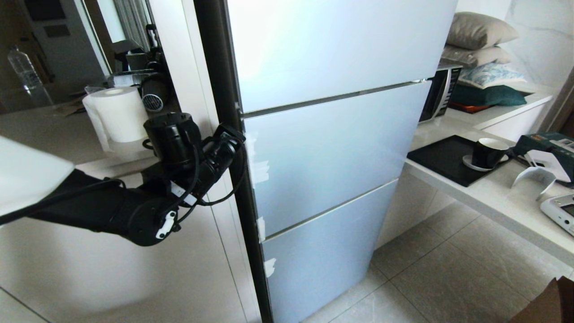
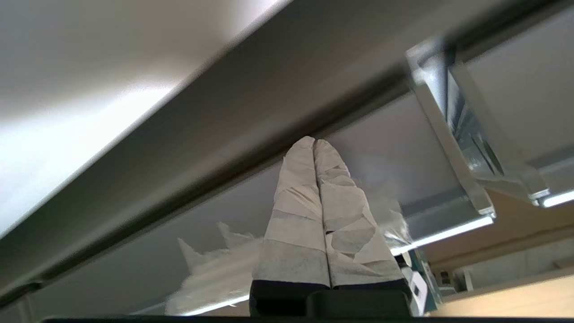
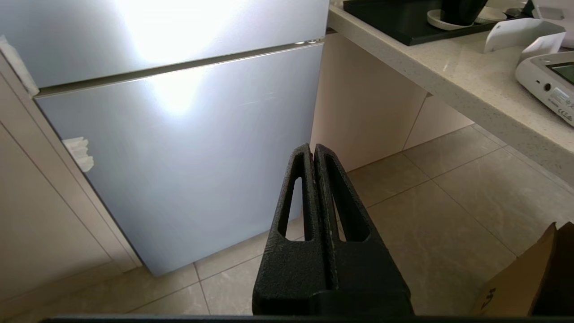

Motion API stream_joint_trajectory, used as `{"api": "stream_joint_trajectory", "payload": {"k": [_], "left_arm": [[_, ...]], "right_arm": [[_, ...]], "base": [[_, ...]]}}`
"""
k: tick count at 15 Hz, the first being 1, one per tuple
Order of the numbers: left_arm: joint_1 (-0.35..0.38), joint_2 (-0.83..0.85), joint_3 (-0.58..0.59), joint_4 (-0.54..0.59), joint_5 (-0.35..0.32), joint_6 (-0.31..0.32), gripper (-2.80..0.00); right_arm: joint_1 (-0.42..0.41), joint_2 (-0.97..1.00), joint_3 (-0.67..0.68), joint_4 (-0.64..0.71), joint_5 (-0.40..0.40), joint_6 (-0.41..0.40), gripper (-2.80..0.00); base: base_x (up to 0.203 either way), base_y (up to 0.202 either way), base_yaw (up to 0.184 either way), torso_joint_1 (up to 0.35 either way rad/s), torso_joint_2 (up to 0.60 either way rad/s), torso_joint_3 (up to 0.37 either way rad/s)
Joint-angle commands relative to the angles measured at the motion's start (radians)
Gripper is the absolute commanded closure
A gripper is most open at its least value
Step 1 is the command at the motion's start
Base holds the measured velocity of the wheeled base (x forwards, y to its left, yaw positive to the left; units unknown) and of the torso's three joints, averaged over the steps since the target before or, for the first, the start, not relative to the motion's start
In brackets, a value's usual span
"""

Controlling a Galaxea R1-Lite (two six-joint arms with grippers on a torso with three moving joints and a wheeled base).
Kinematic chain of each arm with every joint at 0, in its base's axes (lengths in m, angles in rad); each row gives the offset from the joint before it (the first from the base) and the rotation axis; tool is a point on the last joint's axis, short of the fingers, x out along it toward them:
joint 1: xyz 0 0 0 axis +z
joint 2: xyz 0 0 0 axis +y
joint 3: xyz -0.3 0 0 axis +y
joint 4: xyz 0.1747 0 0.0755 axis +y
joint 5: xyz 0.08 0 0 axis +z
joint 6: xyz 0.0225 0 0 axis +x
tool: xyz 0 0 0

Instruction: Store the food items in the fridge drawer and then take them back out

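Pressing at the frosted pale-blue fridge doors' (image 1: 332, 148) left edge, the left gripper (image 2: 315, 142) has tape-wrapped jaws closed; the right gripper (image 3: 314, 150), ribbed black, is closed too.

The fridge drawer cannot be seen from here; it is hidden behind the shut fridge (image 1: 332, 148). The fridge's three pale blue frosted fronts sit flush, one above another, with thin seams between them. Scraps of white tape (image 1: 261, 168) cling along the left edge of the middle and lower fronts. The food items are likewise out of sight.
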Motion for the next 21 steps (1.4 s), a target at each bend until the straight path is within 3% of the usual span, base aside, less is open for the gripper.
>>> {"api": "stream_joint_trajectory", "payload": {"k": [1, 4, 13, 19, 21], "left_arm": [[-0.012, 0.007, -0.007, -0.006, 0.0, -0.006, 0.0], [-0.044, 0.008, -0.004, -0.005, -0.015, -0.055, 0.0], [-0.172, -0.072, 0.104, -0.005, -0.019, -0.057, 0.0], [-0.367, -0.238, 0.281, 0.001, -0.019, -0.068, 0.0], [-0.427, -0.317, 0.369, 0.011, -0.06, -0.097, 0.0]], "right_arm": [[0.001, -0.002, 0.0, 0.0, 0.0, 0.0, 0.0], [0.001, -0.002, 0.0, 0.0, 0.0, 0.0, 0.0], [0.001, -0.001, 0.0, 0.0, 0.0, 0.0, 0.0], [0.001, -0.002, 0.0, 0.0, 0.0, 0.0, 0.0], [0.001, -0.001, 0.0, 0.0, 0.0, 0.0, 0.0]], "base": [[0.0, 0.0, 0.0, 0.0, 0.0, 0.0], [0.0, 0.0, 0.0, 0.0, 0.0, 0.0], [0.0, 0.0, 0.0, 0.0, 0.0, 0.0], [0.0, 0.0, 0.0, 0.0, 0.0, 0.0], [0.0, 0.0, 0.0, 0.0, 0.0, 0.0]]}}
